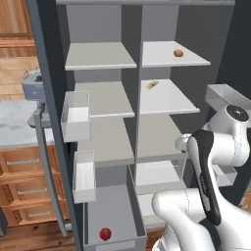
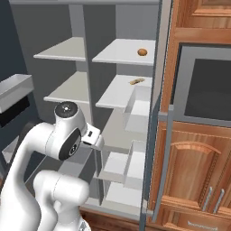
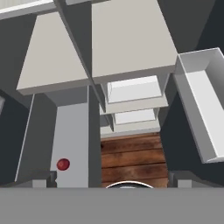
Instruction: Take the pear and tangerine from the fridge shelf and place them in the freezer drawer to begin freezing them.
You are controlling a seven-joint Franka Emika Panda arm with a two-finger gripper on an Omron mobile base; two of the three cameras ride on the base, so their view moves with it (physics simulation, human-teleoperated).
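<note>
The red pear (image 1: pixel 105 234) lies in the open grey freezer drawer (image 1: pixel 112 208) at the fridge's bottom left, and the hand view shows the pear (image 3: pixel 63 164) on the drawer floor (image 3: pixel 72 131). The orange tangerine (image 1: pixel 178 53) sits on the top right fridge shelf (image 1: pixel 162 60); from the right base view the tangerine (image 2: pixel 142 52) rests on that same shelf (image 2: pixel 119 54). My gripper (image 3: pixel 111 179) hangs well above the drawer, looking down. Its fingertips (image 3: pixel 43 179) stand wide apart and open, with nothing between them.
A flat tan scrap (image 1: pixel 152 85) lies on the shelf below the tangerine. Translucent door bins (image 1: pixel 77 115) hang on the left door, and another bin (image 3: pixel 201 100) on the right door. Wooden cabinets (image 2: pixel 198 171) stand to the right, wood floor below.
</note>
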